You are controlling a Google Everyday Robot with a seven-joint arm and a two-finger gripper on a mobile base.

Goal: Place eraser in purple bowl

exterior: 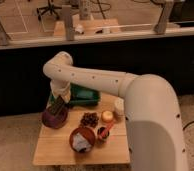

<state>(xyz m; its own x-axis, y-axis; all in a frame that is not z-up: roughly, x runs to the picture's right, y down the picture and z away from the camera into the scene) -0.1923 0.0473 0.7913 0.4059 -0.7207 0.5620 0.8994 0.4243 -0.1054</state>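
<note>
The purple bowl [54, 118] sits at the left edge of the wooden table [60, 150]. My gripper [57, 106] hangs at the end of the white arm, directly over the bowl's upper rim, pointing down into it. The eraser does not show as a separate thing; it may be hidden at the gripper or in the bowl.
A green tray [85, 95] stands behind the bowl. An orange-brown bowl with pale blue contents [82, 139] is at the front middle. A dark bunch of grapes [89, 119], an orange cup [107, 117], a white cup [119, 106] and a small red cup [103, 133] stand to the right.
</note>
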